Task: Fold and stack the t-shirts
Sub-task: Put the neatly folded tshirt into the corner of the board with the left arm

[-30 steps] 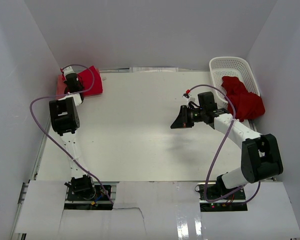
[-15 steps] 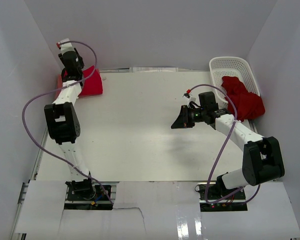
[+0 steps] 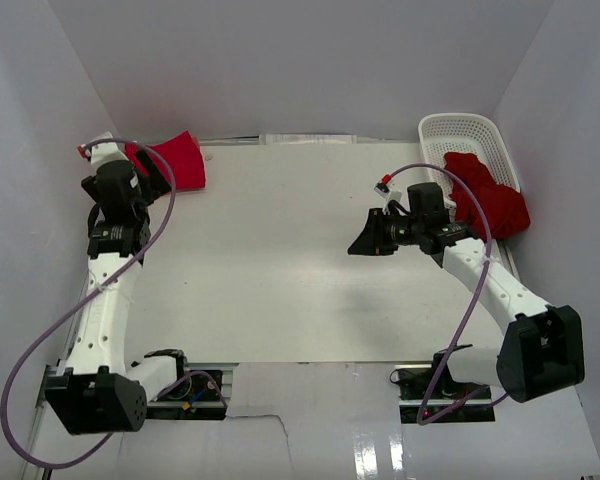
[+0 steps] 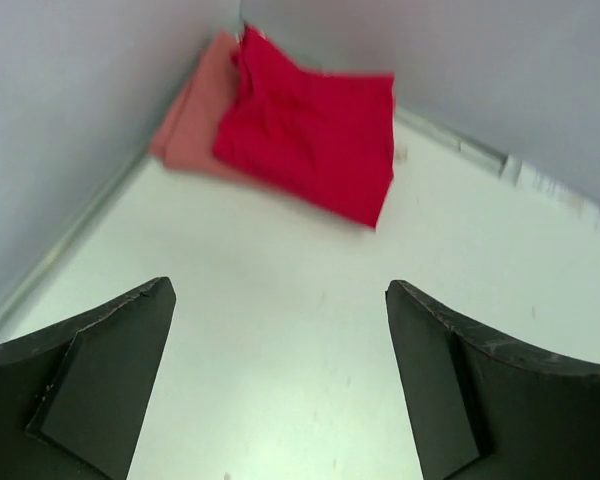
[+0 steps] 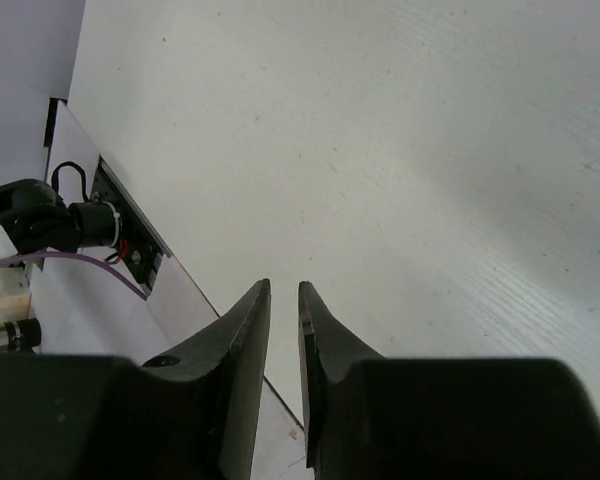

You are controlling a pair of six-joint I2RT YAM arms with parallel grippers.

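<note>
Left fingers [image 4: 90,380] now back and apart, folded t-shirts [image 4: 310,140] well beyond them.

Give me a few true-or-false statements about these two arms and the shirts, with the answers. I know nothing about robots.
1. A red shirt lies on top of a salmon-pink shirt in the far left corner. True.
2. The left gripper is clamped on a shirt. False: its jaws stand wide open and hold nothing.
3. The white basket is empty. False: crumpled red shirts sit in it and spill over its rim.
4. The right gripper holds nothing. True: its jaws are barely apart, above the bare table.
</note>
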